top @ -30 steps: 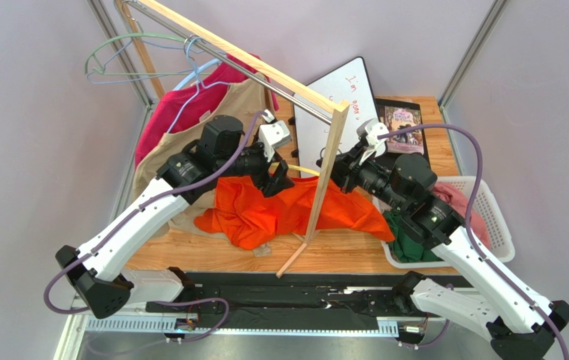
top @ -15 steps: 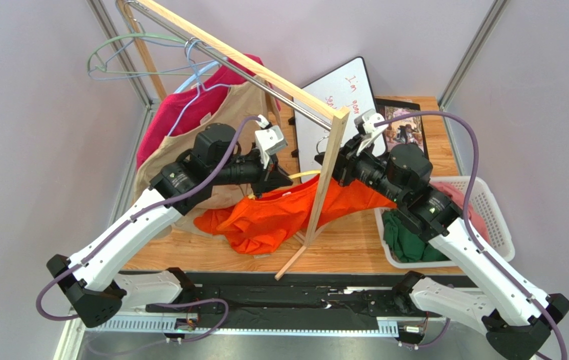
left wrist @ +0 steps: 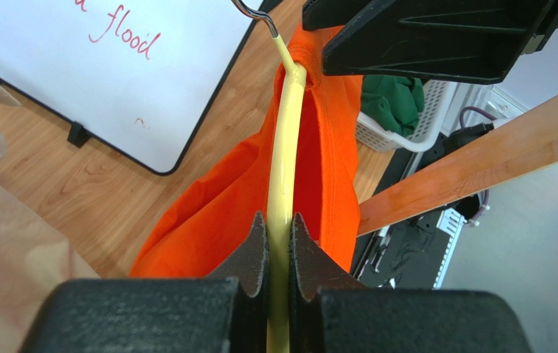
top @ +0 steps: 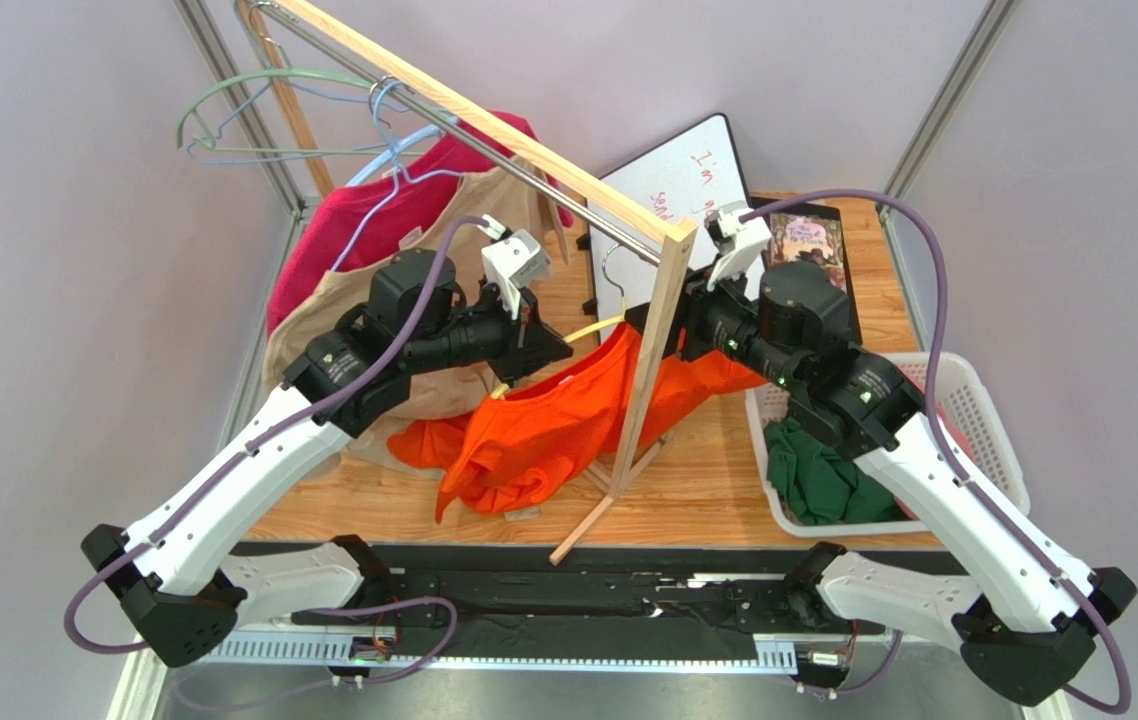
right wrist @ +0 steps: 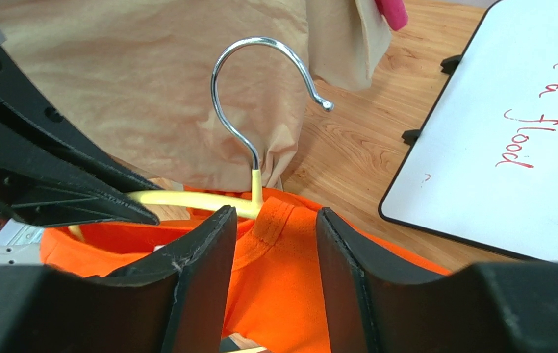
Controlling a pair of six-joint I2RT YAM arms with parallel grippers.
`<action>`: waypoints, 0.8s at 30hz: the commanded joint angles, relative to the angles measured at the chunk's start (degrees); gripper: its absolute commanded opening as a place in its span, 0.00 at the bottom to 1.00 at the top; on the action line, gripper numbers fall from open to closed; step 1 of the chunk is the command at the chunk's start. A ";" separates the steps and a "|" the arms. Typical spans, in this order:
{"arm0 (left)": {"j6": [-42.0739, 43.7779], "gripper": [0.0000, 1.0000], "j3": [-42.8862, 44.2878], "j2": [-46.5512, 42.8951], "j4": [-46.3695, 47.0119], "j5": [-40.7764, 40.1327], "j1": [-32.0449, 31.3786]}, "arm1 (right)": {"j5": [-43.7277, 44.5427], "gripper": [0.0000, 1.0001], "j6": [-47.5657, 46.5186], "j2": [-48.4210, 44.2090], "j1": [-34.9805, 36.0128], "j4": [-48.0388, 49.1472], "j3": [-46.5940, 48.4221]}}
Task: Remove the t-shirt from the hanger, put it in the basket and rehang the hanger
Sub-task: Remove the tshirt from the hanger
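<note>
Mid-frame, the left gripper [left wrist: 278, 220] pinches the yellow hanger [left wrist: 283, 147]. The orange t-shirt [left wrist: 326, 147] is not yet off, its collar inside the right gripper [right wrist: 274, 213]; I cannot tell its grip.

The t-shirt [top: 545, 435] hangs on the hanger [left wrist: 282, 154] over the middle of the table [top: 710, 480], in front of the whiteboard [top: 695, 173]. The basket [top: 999, 450] sits on the right. More clothes [top: 327, 248] hang behind on the left

Overhead, from high behind the near edge, looking down across the whole table [top: 695, 483]. Left wrist, tight along the hanger [left wrist: 282, 169] toward the basket [left wrist: 396, 132]; right wrist, equally tight, facing back the other way (lenses nearly opposed). Shared by all: hanger, t-shirt [left wrist: 208, 220], whiteboard [left wrist: 112, 73].
</note>
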 commanded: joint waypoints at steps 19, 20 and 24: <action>0.72 0.00 6.07 3.03 -2.65 -6.21 -0.08 | 5.36 0.28 -4.64 13.97 1.02 6.11 9.18; 0.55 0.00 6.34 3.29 -2.83 -6.30 0.01 | 5.71 0.27 -4.91 14.49 1.54 6.37 9.27; -0.07 0.00 7.83 4.61 -4.05 -6.73 0.01 | 7.99 0.27 -6.05 15.90 2.86 7.34 9.62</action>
